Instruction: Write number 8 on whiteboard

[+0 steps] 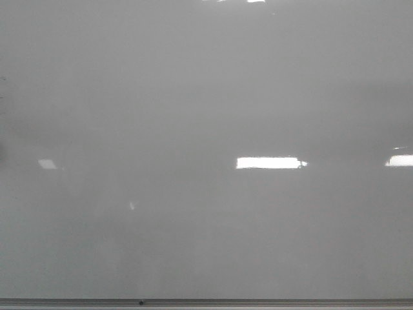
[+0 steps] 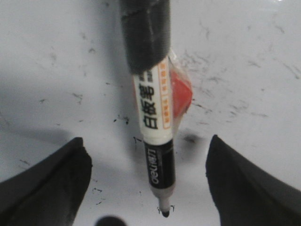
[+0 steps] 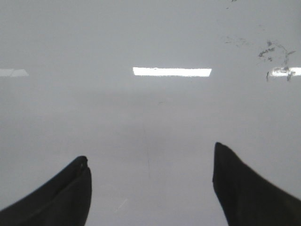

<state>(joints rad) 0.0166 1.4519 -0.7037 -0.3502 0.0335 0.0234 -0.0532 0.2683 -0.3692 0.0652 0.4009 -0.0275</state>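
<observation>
Front view shows a blank whiteboard (image 1: 206, 97), no 8 drawn yet. Left fingers (image 2: 47, 183) spread wide around a marker not yet gripped; right fingers (image 3: 51, 193) wide, empty. Next, I judge, the left fingers must close on the marker.

whiteboard (image 1: 206, 97): glossy, smooth pale grey, with bright glare patches; scuffed with dark smudges in the left wrist view
frame strip (image 1: 258, 301): dull grey metal along the board's lower edge
marker (image 2: 155, 136): smooth plastic barrel, shiny printed label, matt black wrap at its upper end
left gripper fingers (image 2: 51, 188): matt black
right gripper fingers (image 3: 249, 193): matt black
</observation>
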